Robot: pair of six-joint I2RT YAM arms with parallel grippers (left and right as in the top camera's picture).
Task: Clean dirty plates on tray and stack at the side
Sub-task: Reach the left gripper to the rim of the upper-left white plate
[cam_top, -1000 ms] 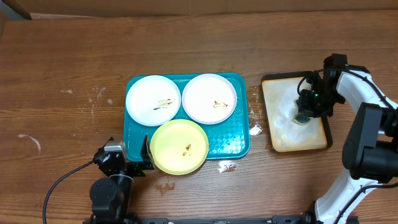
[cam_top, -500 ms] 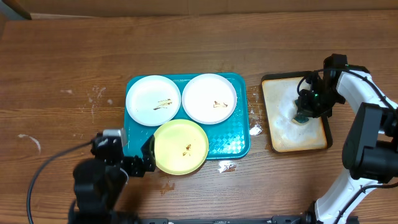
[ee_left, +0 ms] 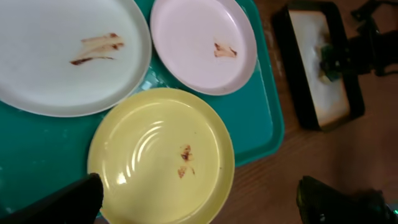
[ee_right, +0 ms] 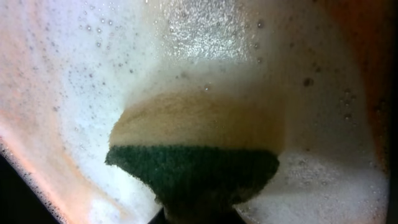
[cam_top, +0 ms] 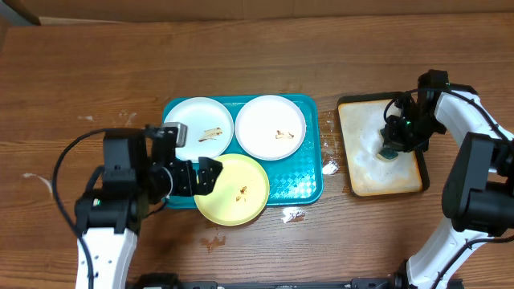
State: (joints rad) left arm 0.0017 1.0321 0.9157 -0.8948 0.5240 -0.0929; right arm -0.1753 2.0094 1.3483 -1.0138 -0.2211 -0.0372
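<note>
My left gripper (cam_top: 207, 175) hovers over the yellow plate's (cam_top: 241, 197) left edge, jaws spread wide, holding nothing. That plate, the left white plate (cam_top: 197, 129) and the right white plate (cam_top: 271, 127) lie on the teal tray (cam_top: 309, 191). Each shows a dark smear, and none is stacked aside, so I judge the whole job lies ahead. White spills (cam_top: 330, 167) sit just right of the tray. Farther right, my right gripper (cam_top: 391, 149) pinches a green sponge (ee_right: 193, 171) in the foamy small tray (cam_top: 405, 183). Nothing blocks the plates.

The left white plate (cam_top: 205, 120) and right white plate (cam_top: 271, 127) lie flat, smeared, side by side on my teal tray (cam_top: 309, 189). Nearer me, the smeared yellow-green plate (cam_top: 233, 189) overhangs its rim.
</note>
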